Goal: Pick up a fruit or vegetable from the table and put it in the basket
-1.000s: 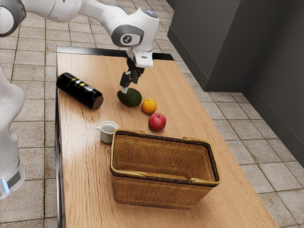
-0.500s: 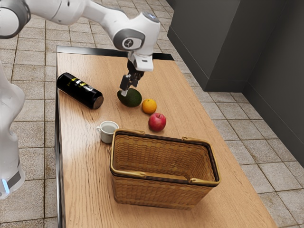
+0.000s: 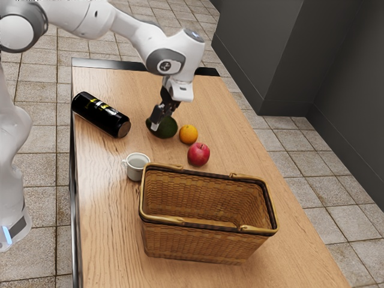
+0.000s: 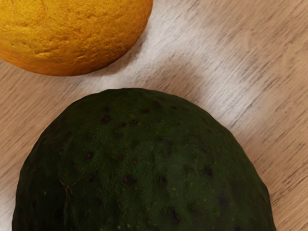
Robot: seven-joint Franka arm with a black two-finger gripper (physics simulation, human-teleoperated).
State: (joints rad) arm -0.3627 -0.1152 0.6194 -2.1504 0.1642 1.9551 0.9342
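Observation:
The black gripper (image 3: 161, 119) is low over the dark green avocado (image 3: 165, 128) in the exterior view, overlapping its upper left part. Whether it holds the avocado cannot be made out. In the wrist view the avocado (image 4: 144, 163) looms large just under the hand, with the orange (image 4: 72, 33) close beside it. On the table, the orange (image 3: 188, 134) lies to the avocado's right in the exterior view, and a red apple (image 3: 198, 155) lies beyond the orange, toward the basket. The woven basket (image 3: 201, 243) stands upright, its two handles folded down on the rim.
A small pale cup (image 3: 137, 167) stands against the basket's far-left corner in the exterior view. A black bottle (image 3: 101, 114) lies on its side near the wooden table's (image 3: 102, 198) left edge. Dark cabinets rise behind, at the exterior view's right.
My hand has come down lower over the avocado. The avocado has shifted slightly toward the lower left of the exterior view. The orange, apple, cup, bottle and basket have stayed put.

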